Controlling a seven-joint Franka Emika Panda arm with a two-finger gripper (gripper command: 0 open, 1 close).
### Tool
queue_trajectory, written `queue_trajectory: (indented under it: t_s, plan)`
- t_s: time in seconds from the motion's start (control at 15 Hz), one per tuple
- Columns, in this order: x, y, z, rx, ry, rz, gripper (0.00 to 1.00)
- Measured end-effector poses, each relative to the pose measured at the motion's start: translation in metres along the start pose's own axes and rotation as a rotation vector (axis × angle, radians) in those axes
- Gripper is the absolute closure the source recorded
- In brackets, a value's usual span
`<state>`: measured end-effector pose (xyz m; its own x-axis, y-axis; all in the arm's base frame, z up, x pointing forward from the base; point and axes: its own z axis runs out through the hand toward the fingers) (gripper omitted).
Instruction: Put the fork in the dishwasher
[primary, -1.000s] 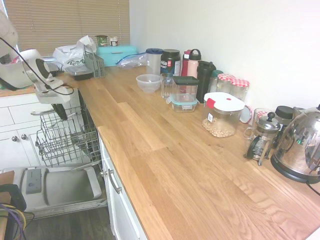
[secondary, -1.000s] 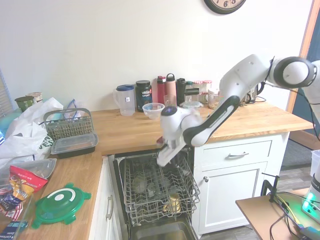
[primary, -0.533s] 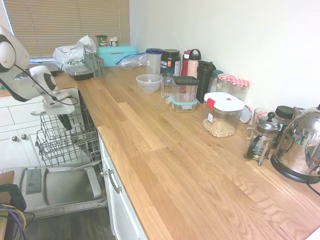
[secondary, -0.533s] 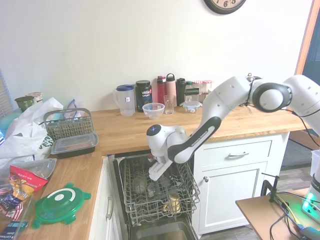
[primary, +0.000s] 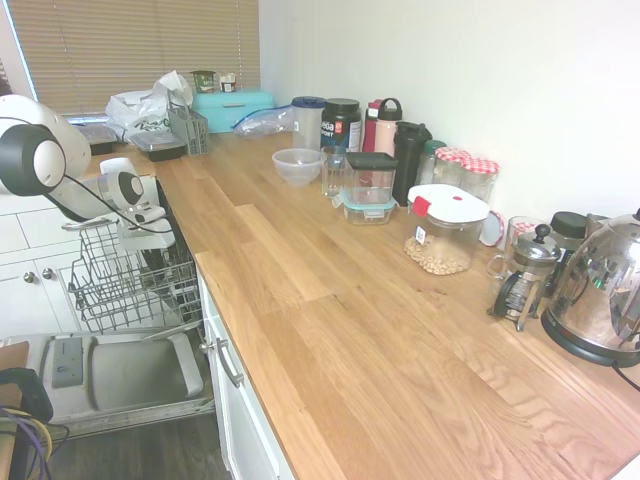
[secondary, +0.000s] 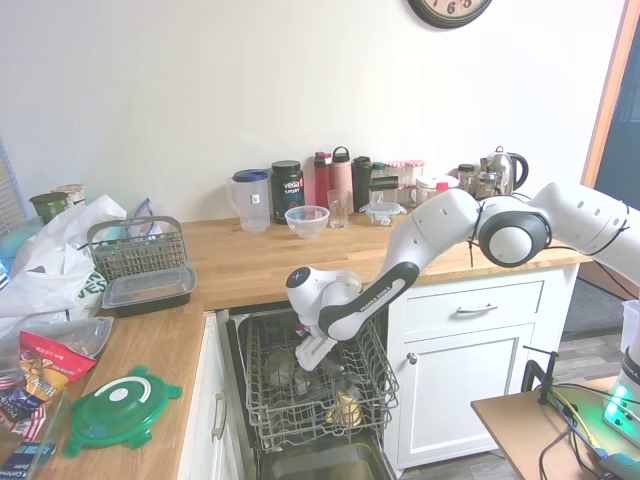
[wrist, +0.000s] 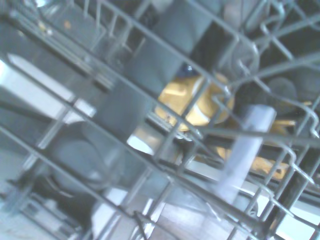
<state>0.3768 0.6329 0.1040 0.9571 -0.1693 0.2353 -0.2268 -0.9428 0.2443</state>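
Fork (wrist: 240, 155) below pincer (secondary: 305, 357), inside rack (secondary: 370, 385)

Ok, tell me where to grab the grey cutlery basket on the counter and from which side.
Grip the arched handle over the open top of the grey cutlery basket, coming straight down from above. The basket stands upright on the counter, so the handle is its highest, thinnest part. The mesh walls look too wide for a side grip, and a lidded container sits close in front.
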Motion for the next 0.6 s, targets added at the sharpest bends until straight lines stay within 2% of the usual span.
queue_trajectory:
  t_s: [0.4, 0.6]
  plan:
    - [-0.010, -0.008, -0.013, 0.031, 0.009, -0.018, 0.00]
    - [-0.036, -0.012, -0.037, 0.082, 0.022, -0.051, 0.00]
